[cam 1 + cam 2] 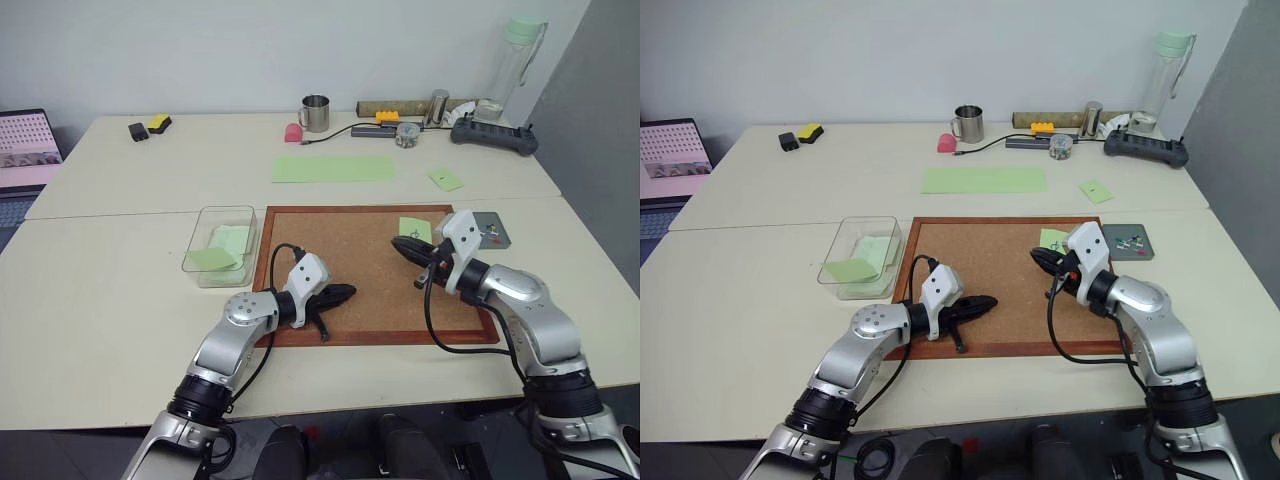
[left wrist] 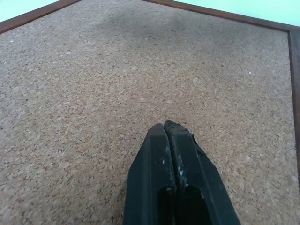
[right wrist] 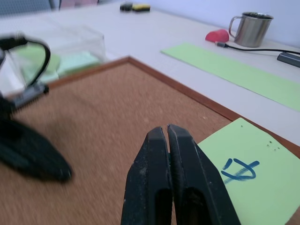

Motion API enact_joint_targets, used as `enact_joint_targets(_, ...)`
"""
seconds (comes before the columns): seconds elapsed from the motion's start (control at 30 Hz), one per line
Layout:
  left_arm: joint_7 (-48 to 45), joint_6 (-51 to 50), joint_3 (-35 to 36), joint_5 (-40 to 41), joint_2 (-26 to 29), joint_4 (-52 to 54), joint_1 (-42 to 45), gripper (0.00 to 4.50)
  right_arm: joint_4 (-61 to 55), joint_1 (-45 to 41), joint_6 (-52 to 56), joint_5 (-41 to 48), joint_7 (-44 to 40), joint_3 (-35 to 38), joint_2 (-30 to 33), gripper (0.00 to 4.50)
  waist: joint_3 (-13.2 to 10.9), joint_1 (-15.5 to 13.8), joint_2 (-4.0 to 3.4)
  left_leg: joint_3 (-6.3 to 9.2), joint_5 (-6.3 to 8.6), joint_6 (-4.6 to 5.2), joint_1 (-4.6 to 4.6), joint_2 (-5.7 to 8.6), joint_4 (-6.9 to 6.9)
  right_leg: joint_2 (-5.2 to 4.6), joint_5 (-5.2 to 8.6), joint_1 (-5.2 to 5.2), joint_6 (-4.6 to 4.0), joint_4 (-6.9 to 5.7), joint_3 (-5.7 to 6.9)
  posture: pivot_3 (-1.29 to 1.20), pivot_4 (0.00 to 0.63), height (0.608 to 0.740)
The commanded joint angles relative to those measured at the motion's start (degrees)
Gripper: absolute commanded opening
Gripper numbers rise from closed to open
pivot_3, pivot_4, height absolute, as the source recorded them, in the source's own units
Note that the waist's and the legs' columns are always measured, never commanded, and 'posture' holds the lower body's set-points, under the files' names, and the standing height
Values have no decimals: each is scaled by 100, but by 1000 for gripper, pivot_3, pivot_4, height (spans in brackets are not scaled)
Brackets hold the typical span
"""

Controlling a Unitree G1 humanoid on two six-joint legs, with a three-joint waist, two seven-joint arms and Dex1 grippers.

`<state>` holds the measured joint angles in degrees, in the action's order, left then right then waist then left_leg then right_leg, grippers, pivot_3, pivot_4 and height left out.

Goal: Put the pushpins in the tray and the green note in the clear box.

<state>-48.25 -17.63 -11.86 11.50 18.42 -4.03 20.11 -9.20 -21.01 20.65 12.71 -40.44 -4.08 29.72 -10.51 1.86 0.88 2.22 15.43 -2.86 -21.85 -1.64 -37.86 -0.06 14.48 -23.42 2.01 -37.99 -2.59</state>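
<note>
Only a blue scribble on green note (image 3: 255,180)

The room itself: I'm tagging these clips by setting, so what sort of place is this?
Probably an office or lab workspace: pale tables pushed together, a cork board, a power strip and metal mug by the wall, and a laptop at the edge.

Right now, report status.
Left gripper shut, empty, over cork board. Right gripper shut beside green note, still on board. Pushpins in tray. Nothing blocking.
</note>
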Motion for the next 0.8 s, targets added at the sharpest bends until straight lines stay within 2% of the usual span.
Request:
enact_joint_targets(0.03,51,-983,613,1115,-369,316,141,435,-147,-14,-864,-550,-258,-134,463,0,-4,3,7,1,0,0,-2,0,-1,0,0,0,0,0,1,0,150,740)
enact_joint_targets(0.33,588,-3108,1797,3381,-984,740,715,2315,-85,140,-2066,-1089,-763,-376,1048,0,-15,14,24,2,0,0,-6,-1,-3,1,0,-3,1,1,1,0,150,740)
enact_joint_targets(0.4,675,-3267,1876,3536,-1002,742,763,2796,-86,104,-2246,-1137,-769,-379,1054,0,-15,14,24,2,0,0,-6,-1,-3,1,0,-3,1,0,1,0,150,740)
enact_joint_targets(0.5,663,-3396,1816,3614,-937,740,773,3242,-253,11,-2478,-1159,-773,-388,983,0,-15,10,25,3,0,-1,-4,-1,-4,1,0,-3,1,-1,2,0,150,740)
enact_joint_targets(0.63,803,-3371,1774,3590,-1011,717,750,4067,-458,-73,-2599,-1234,-759,-504,880,0,-15,3,24,3,-1,-2,-5,0,-4,1,0,-3,0,0,1,0,150,740)
enact_joint_targets(0.8,843,-3426,1840,3768,-1120,663,796,4067,-675,0,-2572,-1387,-772,-749,788,0,-15,-11,24,6,-1,-2,-5,0,-4,0,-1,-2,0,0,3,0,150,740)
